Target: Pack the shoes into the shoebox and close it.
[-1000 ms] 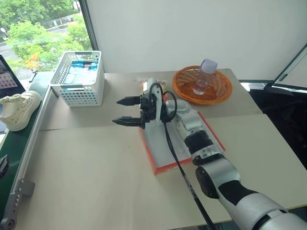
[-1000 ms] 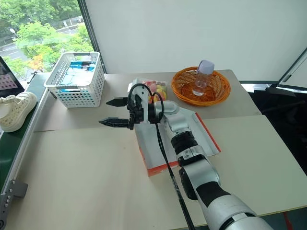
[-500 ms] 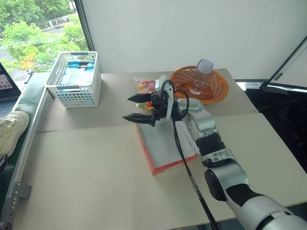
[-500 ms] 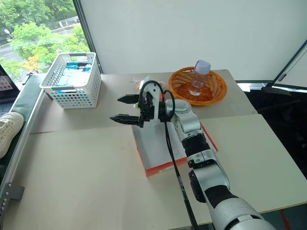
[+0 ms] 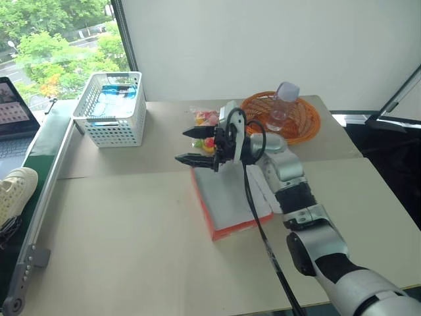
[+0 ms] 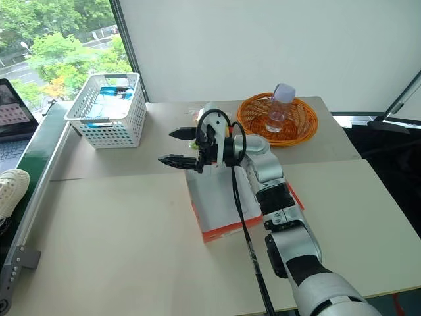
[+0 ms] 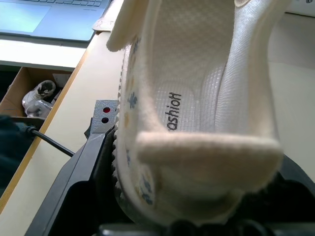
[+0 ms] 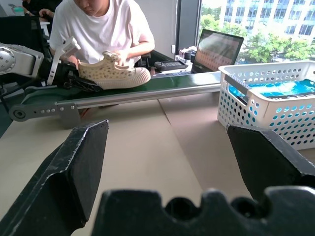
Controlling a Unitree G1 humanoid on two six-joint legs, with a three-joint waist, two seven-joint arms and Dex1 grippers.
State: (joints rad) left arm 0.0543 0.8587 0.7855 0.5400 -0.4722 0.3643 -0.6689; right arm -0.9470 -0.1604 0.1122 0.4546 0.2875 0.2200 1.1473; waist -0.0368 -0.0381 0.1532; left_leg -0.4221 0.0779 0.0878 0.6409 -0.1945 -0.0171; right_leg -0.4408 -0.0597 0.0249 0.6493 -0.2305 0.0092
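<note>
One cream perforated shoe [image 7: 197, 98] lies heel-first between the black fingers of my left gripper [image 7: 192, 189], which is closing on its heel. The right wrist view shows this shoe [image 8: 115, 73] just over a green belt [image 8: 147, 86] by the left gripper [image 8: 74, 79]. Its toe [image 5: 16, 191] peeks in at the table's far left. The shoebox [image 5: 223, 201] lies flat mid-table, white face up with a red-orange edge. My right gripper [image 5: 191, 146] hovers open and empty over the box's far-left corner, pointing left.
A white lattice basket [image 5: 112, 108] stands at the back left, an orange woven basket [image 5: 283, 117] with a bottle [image 5: 281, 105] at the back right, a candy bag [image 5: 205, 118] between them. A person [image 8: 98, 24] sits behind the belt, hands at the shoe. A laptop [image 5: 13, 118] is far left.
The head view has shifted. The shoe at the left edge has sunk lower. My right gripper has drifted a little to the right over the box, still open.
</note>
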